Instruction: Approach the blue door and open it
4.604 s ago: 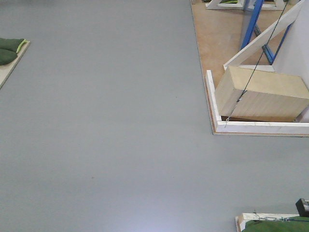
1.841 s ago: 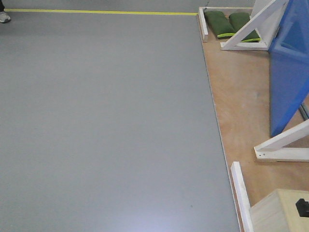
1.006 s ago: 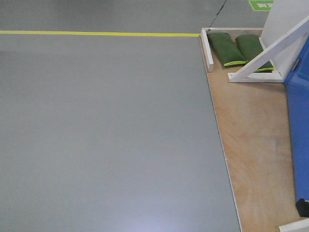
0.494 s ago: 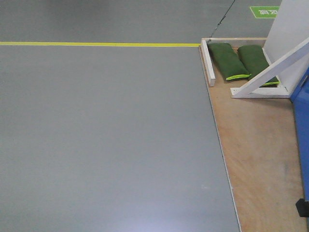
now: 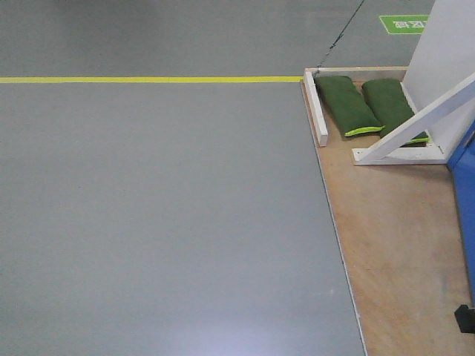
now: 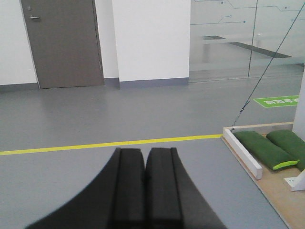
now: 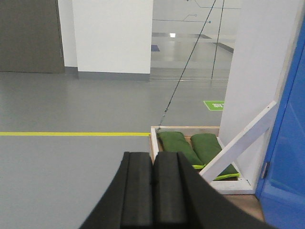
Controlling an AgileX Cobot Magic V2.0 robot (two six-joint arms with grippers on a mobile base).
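Note:
The blue door shows only as a glossy blue strip at the right edge of the front view, standing on the wooden platform. In the right wrist view its blue panel fills the right edge, ahead and to the right of my right gripper. No handle or lock is in view. The right gripper's black jaws are pressed together, holding nothing. My left gripper is also shut and empty, pointing over the grey floor, with no blue door in its view.
A white panel with a diagonal white brace stands beside the door. Two green sandbags lie at the platform's far corner behind a white rail. A yellow floor line crosses ahead. A thin cable slants up from the corner.
The platform corner, sandbags and yellow line have slid down the front view, nearer to me. The blue door has drifted to the right edge. The wooden box seen earlier is out of view.

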